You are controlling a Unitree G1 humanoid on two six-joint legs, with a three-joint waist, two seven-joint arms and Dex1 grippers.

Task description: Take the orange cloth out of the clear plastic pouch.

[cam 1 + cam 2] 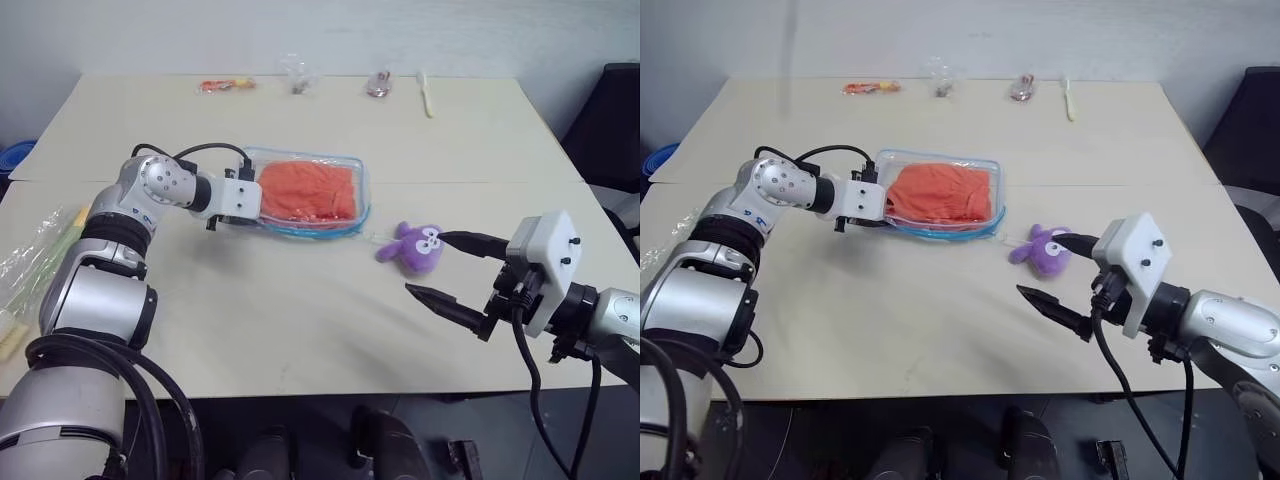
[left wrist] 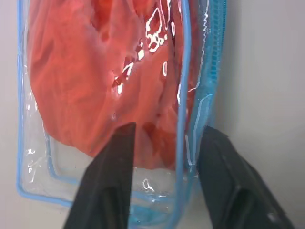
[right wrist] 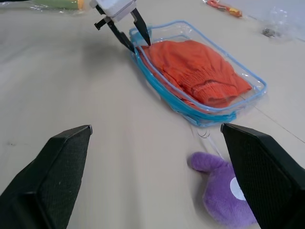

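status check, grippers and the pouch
Left gripper at the clear plastic pouch end. Right gripper open, clear. Orange cloth inside. Purple plush toy beside.

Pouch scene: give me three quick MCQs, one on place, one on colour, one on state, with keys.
1. Where does the purple plush toy lie?
A. inside the pouch
B. on the table between the clear plastic pouch and the right gripper
C. at the far table edge

2. What colour is the pouch's edging?
A. light blue
B. green
C. black

3. Where is the orange cloth?
A. on the bare table
B. in the right gripper
C. inside the pouch

Key: 1 B, the toy sits just past the pouch's corner, near the right gripper's fingers. 2 A, a blue rim shows in the left wrist view. 3 C, the cloth shows through the clear plastic.
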